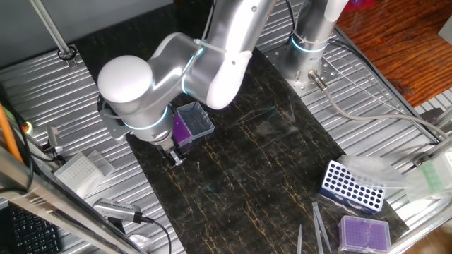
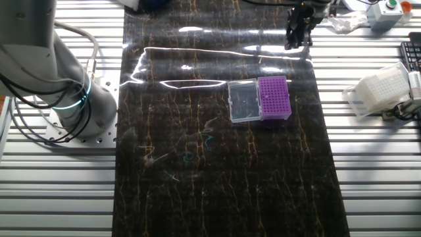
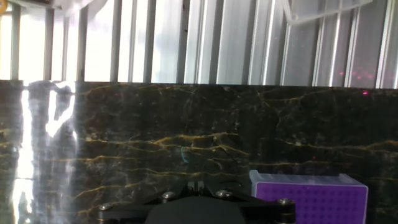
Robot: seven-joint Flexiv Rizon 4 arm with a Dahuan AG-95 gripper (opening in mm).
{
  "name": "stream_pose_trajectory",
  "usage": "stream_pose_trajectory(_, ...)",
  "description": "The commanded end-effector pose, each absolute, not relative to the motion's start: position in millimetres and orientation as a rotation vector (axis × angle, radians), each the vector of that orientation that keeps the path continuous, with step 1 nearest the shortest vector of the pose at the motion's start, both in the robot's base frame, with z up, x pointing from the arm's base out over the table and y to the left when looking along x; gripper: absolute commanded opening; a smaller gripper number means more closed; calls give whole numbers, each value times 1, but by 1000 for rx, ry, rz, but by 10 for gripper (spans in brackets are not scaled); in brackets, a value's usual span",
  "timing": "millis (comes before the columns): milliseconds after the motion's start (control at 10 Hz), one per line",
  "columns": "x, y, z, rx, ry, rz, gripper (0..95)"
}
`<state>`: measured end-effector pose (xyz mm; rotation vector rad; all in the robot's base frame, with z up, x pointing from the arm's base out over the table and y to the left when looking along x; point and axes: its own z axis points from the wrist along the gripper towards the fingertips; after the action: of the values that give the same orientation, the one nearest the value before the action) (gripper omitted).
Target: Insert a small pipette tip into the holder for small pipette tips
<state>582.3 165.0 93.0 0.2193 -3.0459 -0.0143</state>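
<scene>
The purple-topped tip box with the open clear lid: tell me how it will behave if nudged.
The holder for small pipette tips looks like thin plastic, so probably light and apt to slide on the glossy dark mat. Its clear lid lies open to one side, so it may pivot or flex when pushed.

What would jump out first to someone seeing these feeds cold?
The vivid purple tip holder at mid-mat, its clear lid lying open beside it. Next, the big silver arm looming over that box in one fixed view, its tool beyond the holder near the mat's edge. A blue rack sits on the mat, at its edge.
</scene>
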Motion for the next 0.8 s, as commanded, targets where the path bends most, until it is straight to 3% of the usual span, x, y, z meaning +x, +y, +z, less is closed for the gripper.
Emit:
stream_pose_trajectory(100,580,165,94,277,-3045,27,0)
stream_pose_trajectory(500,580,165,94,327,-3018,187,0)
stream_pose_trajectory(800,566,164,87,325,-3074,45,0)
